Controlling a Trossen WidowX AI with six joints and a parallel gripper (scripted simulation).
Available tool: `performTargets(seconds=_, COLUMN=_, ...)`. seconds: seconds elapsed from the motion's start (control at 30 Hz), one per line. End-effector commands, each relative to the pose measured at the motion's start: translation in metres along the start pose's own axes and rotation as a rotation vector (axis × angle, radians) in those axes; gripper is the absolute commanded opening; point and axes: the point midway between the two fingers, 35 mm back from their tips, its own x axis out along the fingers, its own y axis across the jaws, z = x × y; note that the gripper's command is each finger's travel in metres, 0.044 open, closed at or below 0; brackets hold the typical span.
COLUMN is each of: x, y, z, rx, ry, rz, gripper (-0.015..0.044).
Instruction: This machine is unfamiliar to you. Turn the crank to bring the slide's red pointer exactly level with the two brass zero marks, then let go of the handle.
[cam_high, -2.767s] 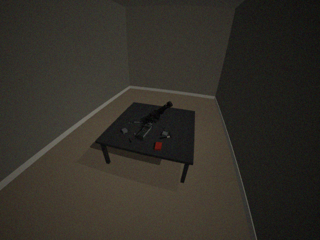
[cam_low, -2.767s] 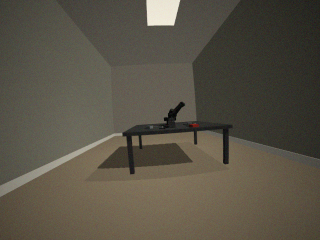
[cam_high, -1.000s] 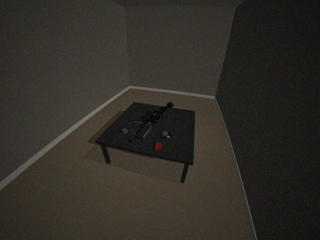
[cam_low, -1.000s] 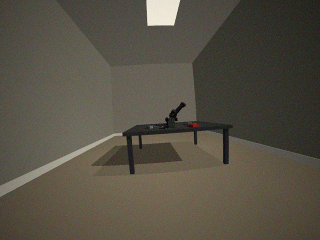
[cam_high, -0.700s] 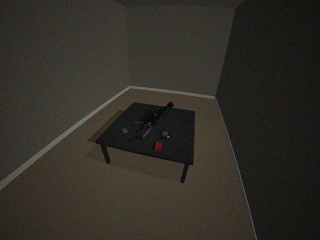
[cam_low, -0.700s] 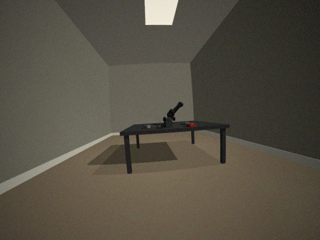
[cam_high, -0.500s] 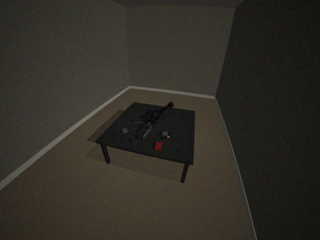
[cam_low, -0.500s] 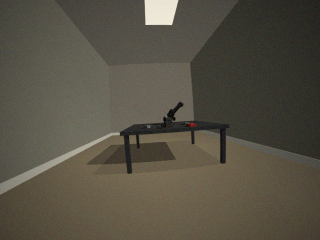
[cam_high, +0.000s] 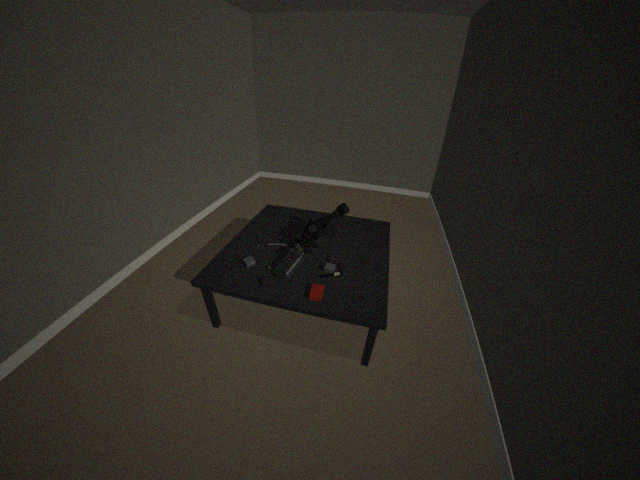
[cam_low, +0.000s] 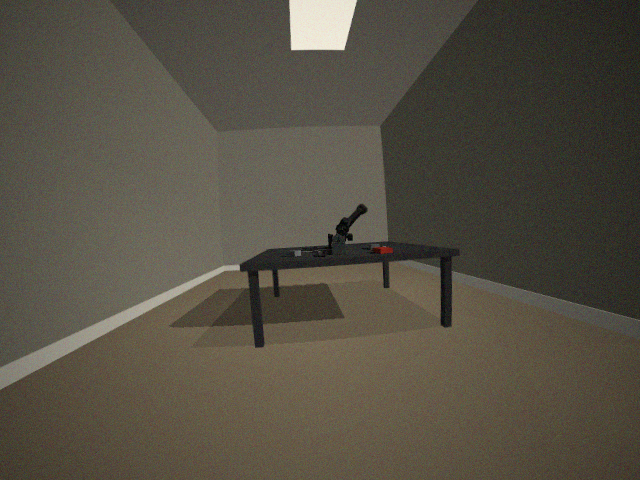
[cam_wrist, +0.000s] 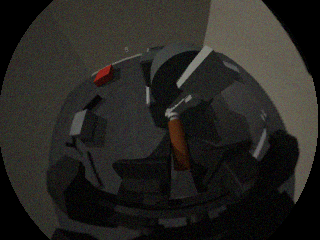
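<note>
The machine (cam_high: 288, 262) (cam_low: 338, 249) (cam_wrist: 212, 80) is a dark grey body near the middle of the table, with a pale strip along one edge. In the wrist view its crank handle (cam_wrist: 178, 137) is an orange-brown grip joined to a small pale metal piece at its far end. My gripper (cam_wrist: 174, 134) is shut on the crank handle, with a dark finger on each side of its near end. In the top and exterior views the handle and fingertips are too small and dark to make out. I cannot make out the red pointer or the brass zero marks in any view.
On the dark table (cam_high: 356, 299) (cam_low: 413, 251) lie a red block (cam_high: 316, 292) (cam_low: 382, 250) (cam_wrist: 104, 75), a grey block (cam_high: 329, 267) (cam_wrist: 79, 124) with thin dark pieces beside it, another grey block (cam_high: 249, 261) (cam_low: 297, 253) and a pale rod (cam_high: 276, 244) (cam_wrist: 260, 144).
</note>
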Motion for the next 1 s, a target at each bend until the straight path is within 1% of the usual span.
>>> performTargets(seconds=0.0, x=-0.004, y=0.008, z=0.003, rx=-0.008, ry=-0.002, rz=0.016, gripper=0.0)
performTargets(seconds=0.97, x=-0.027, y=0.013, z=0.026, rx=-0.008, ry=-0.002, rz=0.015, gripper=0.0)
